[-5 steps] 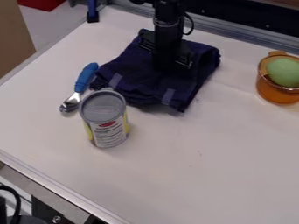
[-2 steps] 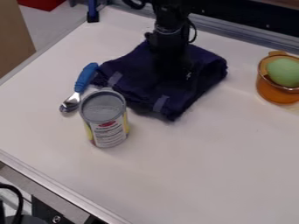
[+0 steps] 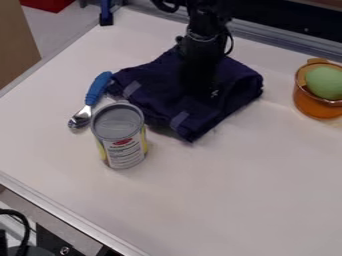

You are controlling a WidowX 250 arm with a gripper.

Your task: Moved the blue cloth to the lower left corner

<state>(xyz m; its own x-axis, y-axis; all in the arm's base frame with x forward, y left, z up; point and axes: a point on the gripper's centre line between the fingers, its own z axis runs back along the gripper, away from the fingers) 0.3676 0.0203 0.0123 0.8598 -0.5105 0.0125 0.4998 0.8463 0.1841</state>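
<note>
Gripper down over the right-hand part of the dark blue cloth, coming in from the top edge. Wide, narrow or holding fabric: can't tell, black on dark cloth. Cloth lies folded and rumpled on the upper middle of the table, one corner pointing toward the camera. Not at the lower left corner, so task not done.

Step in hand, my guess: getting a hold on the cloth or starting to drag it. Next move: make sure fabric is caught, then pull toward the lower left, low drag or small lift.

Issue: the can stands upright at the cloth's near left side, contact unclear. Spoon with blue handle lies just beside the cloth's left corner. Both sit toward the target side, so a straight pull could tip the can or push the spoon; steer around or lift clear. Soft cloth probably bunches and trails.

Orange cup with green ball well apart at right, likely out of the path.
</note>
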